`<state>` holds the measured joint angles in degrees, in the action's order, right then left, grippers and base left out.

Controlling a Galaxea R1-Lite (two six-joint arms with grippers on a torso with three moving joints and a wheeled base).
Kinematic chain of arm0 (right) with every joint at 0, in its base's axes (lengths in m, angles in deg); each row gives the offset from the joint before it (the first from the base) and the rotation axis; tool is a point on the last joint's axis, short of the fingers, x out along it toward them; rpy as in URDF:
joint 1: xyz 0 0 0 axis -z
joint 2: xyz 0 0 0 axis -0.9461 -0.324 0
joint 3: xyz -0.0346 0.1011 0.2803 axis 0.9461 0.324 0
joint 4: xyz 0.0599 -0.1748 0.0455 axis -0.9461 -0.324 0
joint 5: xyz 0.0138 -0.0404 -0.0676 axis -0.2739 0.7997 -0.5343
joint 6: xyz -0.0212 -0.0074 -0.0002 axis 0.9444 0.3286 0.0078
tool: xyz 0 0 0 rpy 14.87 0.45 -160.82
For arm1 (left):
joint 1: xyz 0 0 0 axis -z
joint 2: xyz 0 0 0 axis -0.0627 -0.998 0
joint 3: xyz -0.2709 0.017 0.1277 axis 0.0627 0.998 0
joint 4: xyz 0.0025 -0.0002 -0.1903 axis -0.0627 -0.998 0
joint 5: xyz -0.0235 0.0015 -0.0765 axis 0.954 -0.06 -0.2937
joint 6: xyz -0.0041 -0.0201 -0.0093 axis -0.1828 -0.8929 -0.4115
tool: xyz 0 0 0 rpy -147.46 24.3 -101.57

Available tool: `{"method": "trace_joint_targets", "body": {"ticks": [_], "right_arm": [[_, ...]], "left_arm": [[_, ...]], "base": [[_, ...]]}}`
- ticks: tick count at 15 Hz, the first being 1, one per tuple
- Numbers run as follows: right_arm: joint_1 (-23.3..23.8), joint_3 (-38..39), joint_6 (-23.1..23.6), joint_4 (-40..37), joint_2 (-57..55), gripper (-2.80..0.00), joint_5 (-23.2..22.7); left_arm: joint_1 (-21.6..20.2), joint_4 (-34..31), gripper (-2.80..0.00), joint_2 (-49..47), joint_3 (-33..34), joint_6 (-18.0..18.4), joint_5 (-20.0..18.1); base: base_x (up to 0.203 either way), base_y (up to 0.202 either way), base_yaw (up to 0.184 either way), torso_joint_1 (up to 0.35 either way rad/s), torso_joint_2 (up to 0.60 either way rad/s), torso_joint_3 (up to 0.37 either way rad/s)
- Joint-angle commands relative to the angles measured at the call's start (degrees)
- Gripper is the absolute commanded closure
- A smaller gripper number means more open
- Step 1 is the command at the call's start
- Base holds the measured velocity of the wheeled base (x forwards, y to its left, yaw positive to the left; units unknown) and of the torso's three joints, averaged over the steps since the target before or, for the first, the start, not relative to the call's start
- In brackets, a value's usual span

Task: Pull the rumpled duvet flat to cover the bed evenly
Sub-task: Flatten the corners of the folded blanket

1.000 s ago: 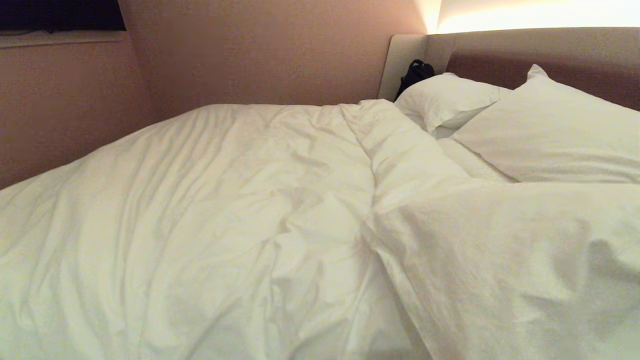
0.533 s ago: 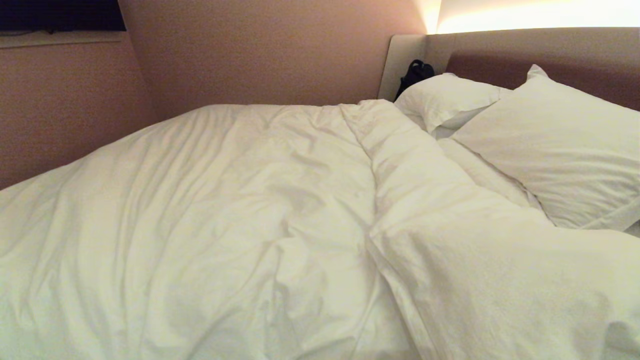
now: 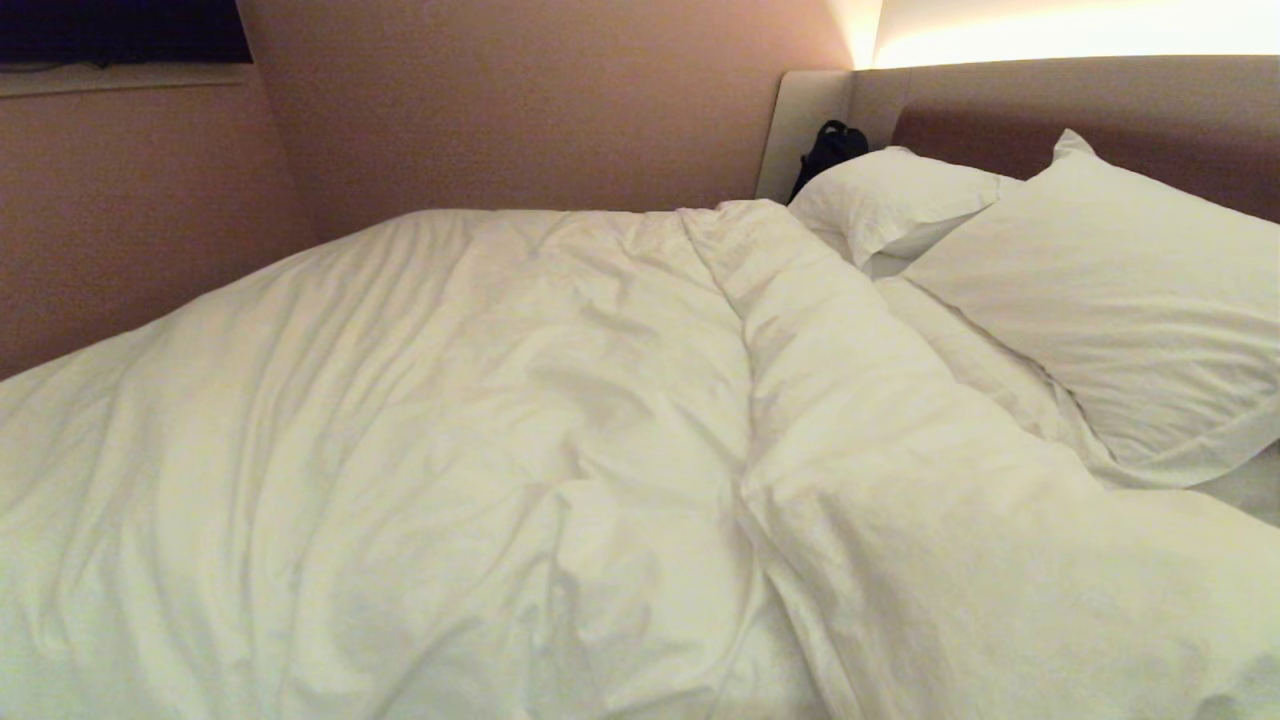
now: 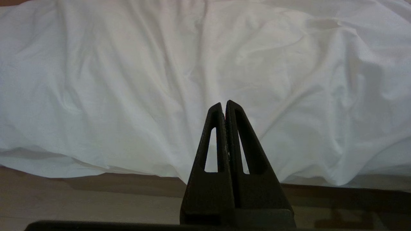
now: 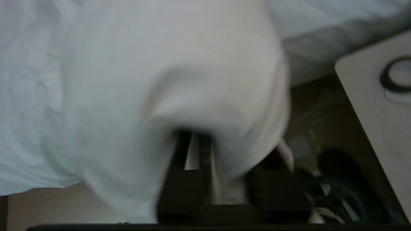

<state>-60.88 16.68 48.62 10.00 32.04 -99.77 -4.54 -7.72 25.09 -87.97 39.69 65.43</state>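
Two white pillows [image 3: 1100, 290] are propped at the head end, one overlapping the other. A small black bag-like thing [image 3: 828, 148] is tucked in the far corner. A pale nightstand top [image 5: 379, 106] with a round dark-rimmed object [image 5: 396, 75] is seen.

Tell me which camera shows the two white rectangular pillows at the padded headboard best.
The head view: both white rectangular pillows, the far one and the near one, lie in sight against the padded brown and beige headboard, beside the puffy white duvet. Neither wrist view shows them, mostly duvet fabric.
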Motion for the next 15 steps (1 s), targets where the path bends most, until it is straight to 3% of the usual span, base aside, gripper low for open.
{"method": "trace_joint_targets", "body": {"ticks": [1,6,8,11,15], "right_arm": [[-0.02,0.74,-0.13,-0.73,-0.48,-2.80,-0.07],[-0.02,1.17,-0.13,-4.71,1.44,-2.80,-0.58],[-0.05,0.14,-0.13,-5.41,7.56,-2.80,-1.01],[-0.10,-5.12,-0.13,-5.36,15.73,-2.80,-4.02],[-0.04,-11.11,-0.06,-4.91,16.47,-2.80,-8.61]], "left_arm": [[-0.03,0.00,0.00,0.01,-0.07,-0.07,0.04],[-0.03,0.00,0.00,0.01,0.02,-0.06,0.04],[-0.03,0.00,0.00,0.01,-0.06,-0.01,0.04],[-0.03,0.00,0.00,0.01,-0.05,0.02,0.04],[-0.03,0.00,0.00,0.01,-0.07,-0.07,0.04]], "base": [[0.000,0.000,0.000,0.000,0.00,0.000],[0.000,0.000,0.000,0.000,0.00,0.000],[0.000,0.000,0.000,0.000,0.00,0.000],[0.000,0.000,0.000,0.000,0.00,0.000],[0.000,0.000,0.000,0.000,0.00,0.000]]}}
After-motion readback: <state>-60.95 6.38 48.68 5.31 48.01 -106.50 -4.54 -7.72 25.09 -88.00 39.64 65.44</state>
